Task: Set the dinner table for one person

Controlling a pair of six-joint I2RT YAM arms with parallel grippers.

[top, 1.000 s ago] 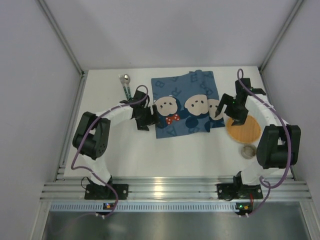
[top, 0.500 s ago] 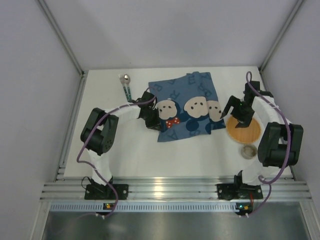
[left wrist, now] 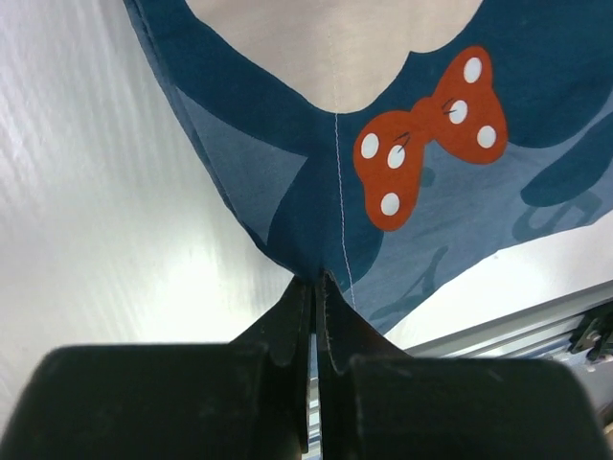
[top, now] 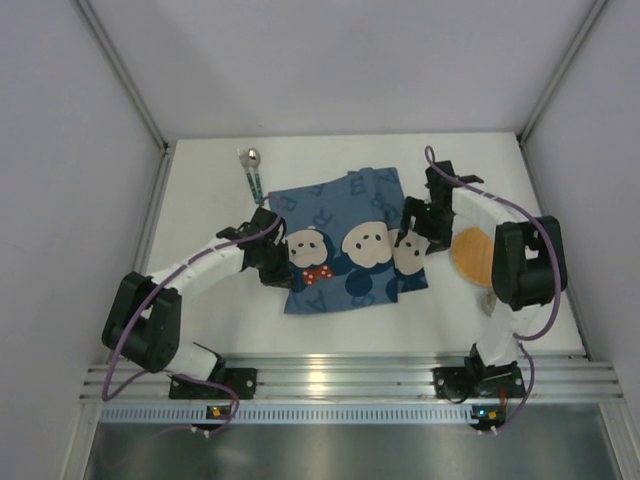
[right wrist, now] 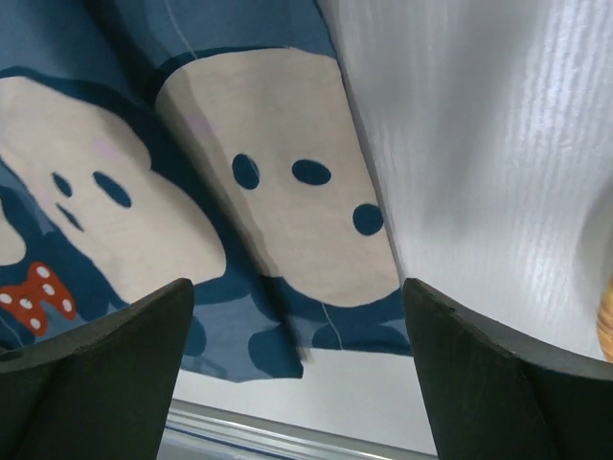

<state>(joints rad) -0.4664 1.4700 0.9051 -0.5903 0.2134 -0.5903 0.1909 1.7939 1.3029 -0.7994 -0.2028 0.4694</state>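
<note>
— White table [top: 200, 215]: where does it sit, and how will it handle?
— It lies under everything, filling the floor of the cell. I judge it stiff, fixed and slick, with nothing on it to take hold of, so cloth should slide over it easily. A spoon [top: 250, 170] lies at its eleven o'clock.
— And the left claw [left wrist: 314, 284]?
— Pressed together, pinching the blue mat [top: 345, 250] at its nine o'clock edge. The mat looks light and limp and creases readily, so it is best held by its edges.
— The right claw [right wrist: 297, 285]?
— Spread wide over the mat's three o'clock edge, gripping nothing. A wooden plate [top: 472, 255] sits just beyond it.
</note>
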